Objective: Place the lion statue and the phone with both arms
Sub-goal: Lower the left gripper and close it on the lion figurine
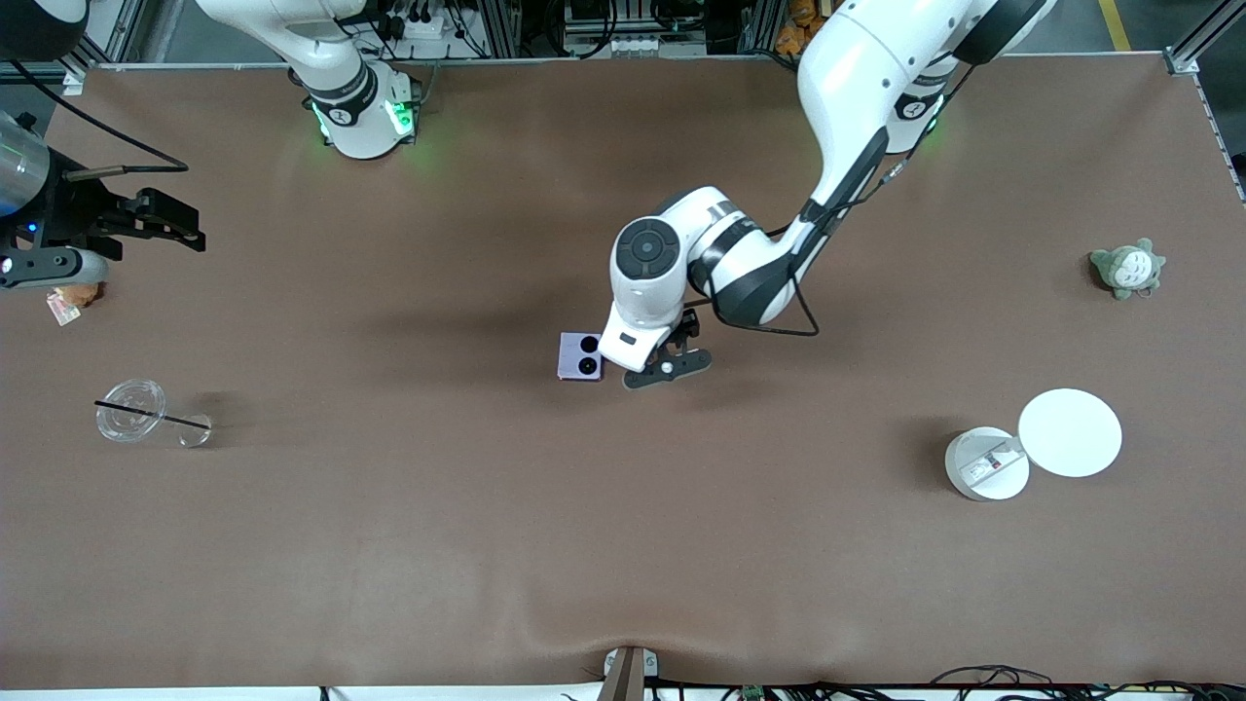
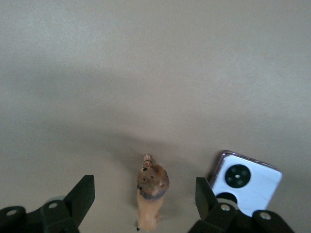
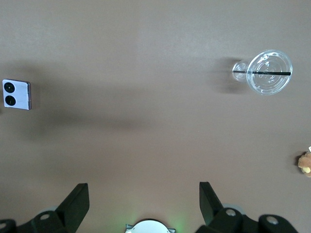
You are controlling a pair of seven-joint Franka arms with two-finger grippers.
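The reddish-brown lion statue (image 2: pixel 151 194) stands on the brown table between the wide-open fingers of my left gripper (image 2: pixel 145 187), touching neither finger. In the front view the left hand (image 1: pixel 654 358) hides it, low over the table's middle. The pale lavender phone (image 1: pixel 580 356) lies flat beside that hand, toward the right arm's end; it also shows in the left wrist view (image 2: pixel 252 182) and the right wrist view (image 3: pixel 17 94). My right gripper (image 1: pixel 185 229) is open and empty, high over the right arm's end of the table; its fingers (image 3: pixel 77 199) frame bare table.
A clear plastic cup with a black straw (image 1: pixel 131 411) lies at the right arm's end, with a round brown plush (image 1: pixel 76 295) farther from the camera. A grey-green plush (image 1: pixel 1129 268), a white round container (image 1: pixel 986 463) and its lid (image 1: pixel 1070 432) sit at the left arm's end.
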